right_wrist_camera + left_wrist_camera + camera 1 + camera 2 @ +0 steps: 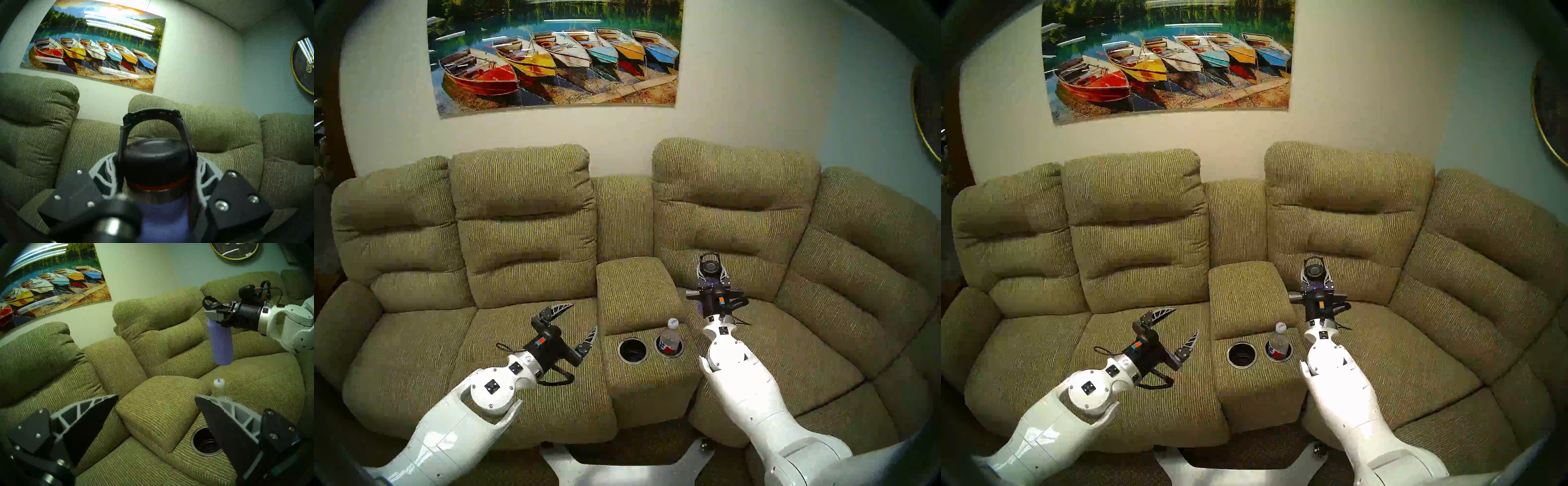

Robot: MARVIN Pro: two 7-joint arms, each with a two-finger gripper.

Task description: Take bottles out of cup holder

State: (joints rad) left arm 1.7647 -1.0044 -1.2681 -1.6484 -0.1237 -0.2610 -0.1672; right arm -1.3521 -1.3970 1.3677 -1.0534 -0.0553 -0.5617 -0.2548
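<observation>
While the right tool grips the lavender flask just under its black loop-handled cap, the body of the flask hangs straight down below the fingers, clear of the sofa seat beneath it. That high grip looks deliberate: taking the flask at the neck leaves the whole body free to slide up out of a well, and the cap's shoulder (wider than the neck) should keep it from slipping through. The fingers are closed only partway, as far as the flask lets them, one on each side of the neck.

Nearer to me and to the left of that tool sits the cup holder, two silver-rimmed wells side by side in the console. The well farther from the tool is empty. The nearer one holds the clear plastic bottle, upright, its white cap and upper half standing above the rim, which gives a tool something to take hold of.

The left tool hangs over the seat on the other side of the console, jaws spread wide and holding nothing, pointed toward the wells. From its own camera the empty well lies just ahead of its right finger, with the bottle's cap beyond. I judge the task half done: one flask is out and needs setting down, one bottle remains.
</observation>
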